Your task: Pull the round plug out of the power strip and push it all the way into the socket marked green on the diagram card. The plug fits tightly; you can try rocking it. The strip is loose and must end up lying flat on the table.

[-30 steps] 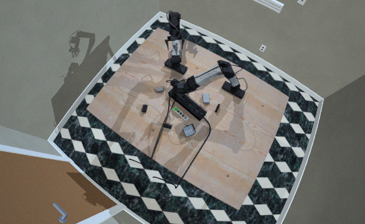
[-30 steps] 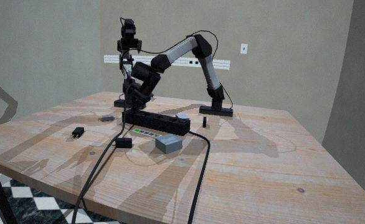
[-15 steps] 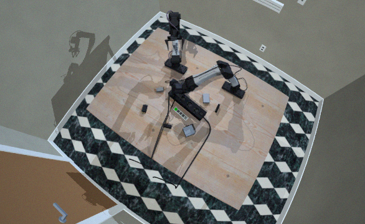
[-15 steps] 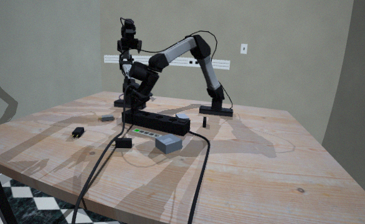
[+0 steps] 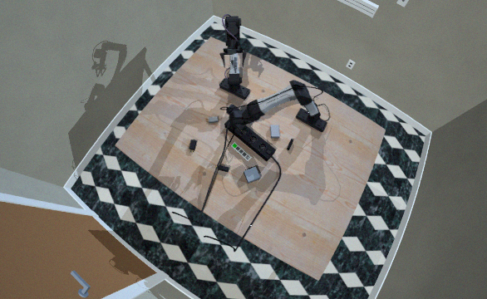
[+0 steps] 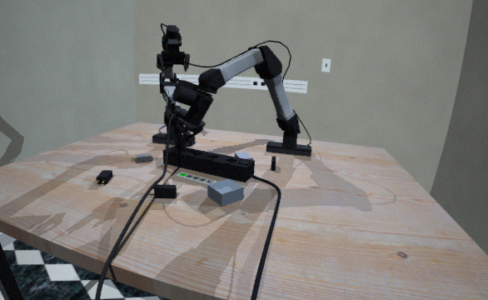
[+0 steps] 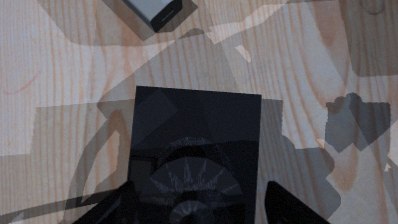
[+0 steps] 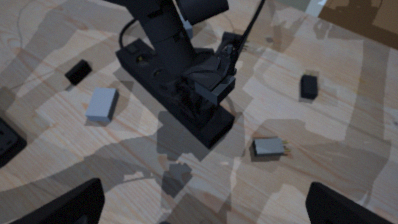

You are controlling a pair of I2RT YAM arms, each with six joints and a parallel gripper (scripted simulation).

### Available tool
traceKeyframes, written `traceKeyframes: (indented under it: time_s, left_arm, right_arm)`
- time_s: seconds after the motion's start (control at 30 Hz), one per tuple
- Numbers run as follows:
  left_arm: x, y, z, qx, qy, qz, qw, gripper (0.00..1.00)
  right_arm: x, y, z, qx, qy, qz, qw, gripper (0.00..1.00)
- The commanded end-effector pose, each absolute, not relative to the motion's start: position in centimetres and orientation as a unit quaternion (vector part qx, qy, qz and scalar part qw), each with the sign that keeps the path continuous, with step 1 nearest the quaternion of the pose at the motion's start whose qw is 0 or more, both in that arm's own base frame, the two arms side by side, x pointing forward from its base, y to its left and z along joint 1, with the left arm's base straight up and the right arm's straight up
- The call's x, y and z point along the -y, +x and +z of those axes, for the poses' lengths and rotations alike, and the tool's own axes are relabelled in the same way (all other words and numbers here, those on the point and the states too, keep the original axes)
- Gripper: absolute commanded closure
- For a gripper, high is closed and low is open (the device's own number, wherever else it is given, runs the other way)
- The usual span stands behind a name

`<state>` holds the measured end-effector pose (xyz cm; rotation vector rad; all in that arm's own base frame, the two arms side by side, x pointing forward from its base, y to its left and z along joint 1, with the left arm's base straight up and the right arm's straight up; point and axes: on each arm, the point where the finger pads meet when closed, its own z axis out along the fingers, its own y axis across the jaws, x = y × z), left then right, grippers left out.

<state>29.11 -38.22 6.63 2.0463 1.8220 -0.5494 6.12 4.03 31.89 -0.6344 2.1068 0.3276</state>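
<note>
The black power strip (image 5: 264, 149) (image 6: 227, 166) (image 7: 220, 115) (image 8: 220, 132) lies on the table. The diagram card (image 5: 241, 152) (image 6: 197, 179) lies alongside, its green mark towards the strip end below my left gripper. My left gripper (image 5: 231, 125) (image 6: 180, 144) (image 7: 200, 191) is open, low over that end, one finger on each side of the dark round plug (image 7: 195, 175). The plug stands at the strip's end; how deep it sits is hidden. A black cord (image 6: 133, 212) runs from beside the gripper over the table edge. My right gripper (image 5: 233, 61) (image 6: 173, 64) (image 8: 204, 190) is open, high and away from the strip.
Grey blocks (image 5: 252, 174) (image 5: 274, 131) lie on both sides of the strip. A grey plug (image 5: 213, 120) (image 8: 269, 147) and black plugs (image 5: 192, 144) (image 5: 223, 168) lie nearby. A small black piece (image 5: 290, 144) stands beyond. The strip's own cable (image 5: 280, 170) curves over the table.
</note>
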Motion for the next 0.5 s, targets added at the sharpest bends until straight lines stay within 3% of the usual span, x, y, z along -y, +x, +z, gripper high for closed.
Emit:
traceKeyframes:
  time_s: [0.0,0.47]
  left_arm:
    - [38.0,29.7,10.6,-0.635,0.721,-0.194,0.198,0.37]
    - [35.0,30.3,16.1,-0.651,0.700,-0.198,0.217,0.35]
  right_arm:
    - [-3.9,6.1,32.6,-0.845,-0.252,0.134,0.451,0.00]
    - [-3.9,6.1,32.6,-0.845,-0.252,0.134,0.451,0.00]
